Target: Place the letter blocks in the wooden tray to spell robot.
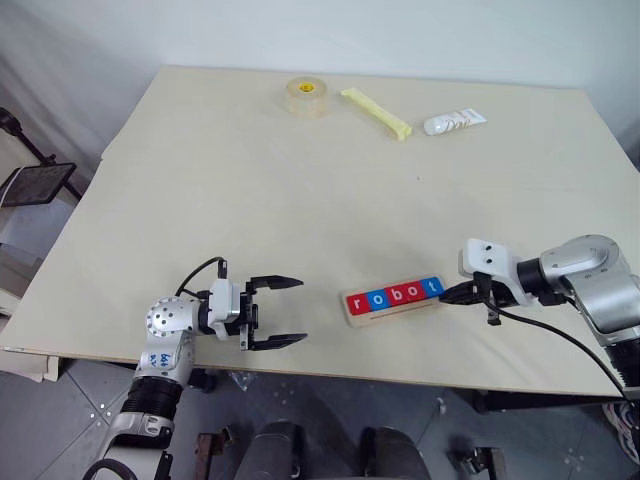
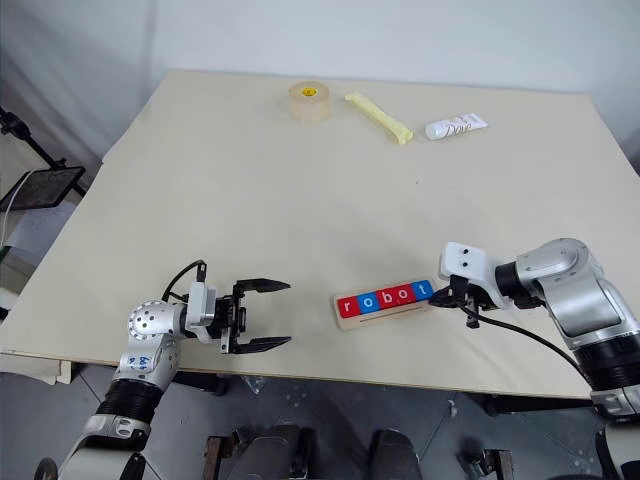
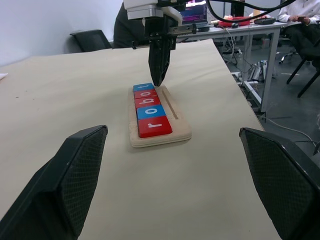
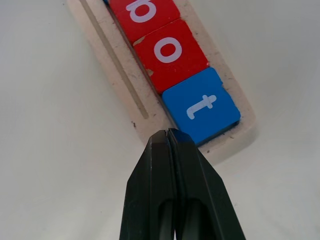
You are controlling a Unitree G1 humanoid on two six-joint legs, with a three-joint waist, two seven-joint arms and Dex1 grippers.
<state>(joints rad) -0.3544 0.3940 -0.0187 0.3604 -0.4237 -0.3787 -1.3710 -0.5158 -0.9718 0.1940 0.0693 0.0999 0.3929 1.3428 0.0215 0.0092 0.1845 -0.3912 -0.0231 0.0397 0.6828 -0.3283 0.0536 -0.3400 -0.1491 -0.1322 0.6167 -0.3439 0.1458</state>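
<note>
Pressed together into a single black wedge, the right gripper (image 4: 171,134) holds nothing and sets its tip against the corner of the blue t block (image 4: 201,104) at the end of the wooden tray (image 1: 352,319), probably to nudge that last tile square in its row. That tray lies near the table's (image 1: 300,200) front edge and carries all five letter blocks (image 1: 394,296) in line, reading r, o, b, o, t (red, blue, red, red, blue). Nearby, the left gripper (image 1: 277,313) hovers wide and empty, facing the tray's r end, seemingly just waiting.
</note>
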